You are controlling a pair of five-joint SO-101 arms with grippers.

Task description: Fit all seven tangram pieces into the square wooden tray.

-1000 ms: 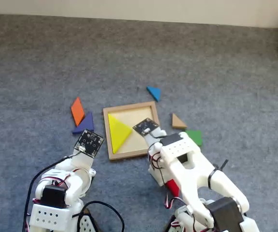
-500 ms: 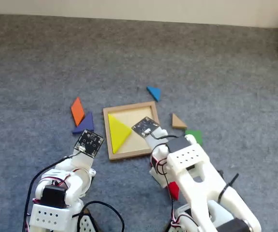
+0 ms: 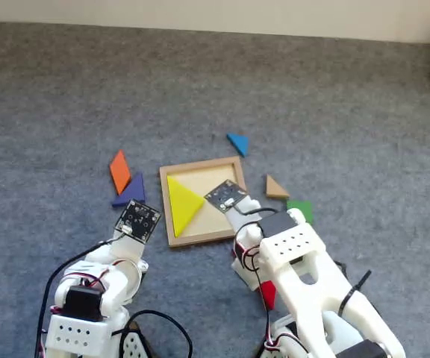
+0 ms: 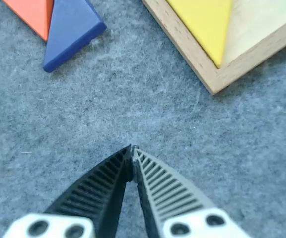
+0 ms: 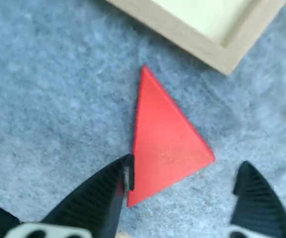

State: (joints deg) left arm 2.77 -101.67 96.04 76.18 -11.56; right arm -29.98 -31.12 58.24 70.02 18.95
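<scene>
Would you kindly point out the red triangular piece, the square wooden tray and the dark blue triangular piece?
Red triangular piece point(image 5: 165, 144): right wrist view, centre of its top face.
Square wooden tray point(image 3: 200, 165): high view, its far rim.
Dark blue triangular piece point(image 4: 71, 29): left wrist view, centre of its top face.

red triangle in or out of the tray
Out: the red triangle lies flat on the carpet just outside the wooden tray corner, with the open right tool straddling it.

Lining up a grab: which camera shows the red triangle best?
Right wrist view: the whole red triangle lies flat between the open right pincer tips, near the tray corner. In the high view, the right arm covers most of it.
</scene>
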